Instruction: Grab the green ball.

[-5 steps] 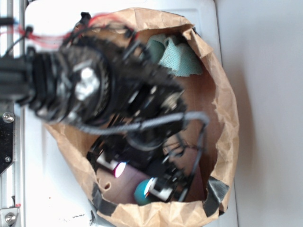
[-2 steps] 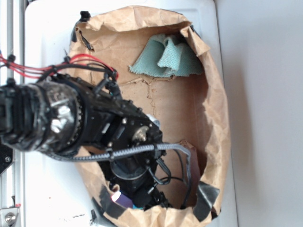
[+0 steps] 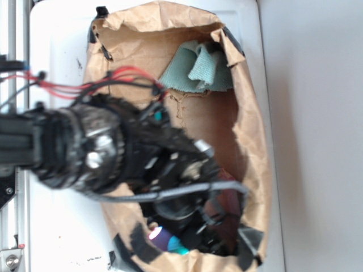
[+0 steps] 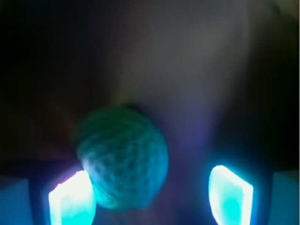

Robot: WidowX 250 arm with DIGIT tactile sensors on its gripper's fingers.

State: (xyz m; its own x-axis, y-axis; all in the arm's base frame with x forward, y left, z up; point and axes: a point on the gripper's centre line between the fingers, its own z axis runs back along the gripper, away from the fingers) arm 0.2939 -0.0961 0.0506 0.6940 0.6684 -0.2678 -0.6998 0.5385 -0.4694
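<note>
The green ball [image 4: 123,157] is a dimpled round ball that looks teal in the glow inside the bag. In the wrist view it lies between my gripper's [image 4: 151,190] lit fingers. It sits against the left finger [image 4: 72,199], and a wide gap separates it from the right finger [image 4: 230,192]. The jaws stand open. In the exterior view my gripper [image 3: 173,242] is deep in the front end of the brown paper bag [image 3: 258,130]. Only a teal sliver of the ball [image 3: 178,248] shows there, beside a purple-lit finger [image 3: 155,234].
A pale green woven cloth [image 3: 197,71] lies crumpled at the far end of the bag. The arm, its grey cable loop [image 3: 187,191] and its red wires [image 3: 122,76] cover the bag's left and middle. The bag rests on a white surface [image 3: 317,136].
The arm has swung back and forth over the bag and now sits further right than 0.4 s ago. The gripper stays low in the bag's front end by the ball.
</note>
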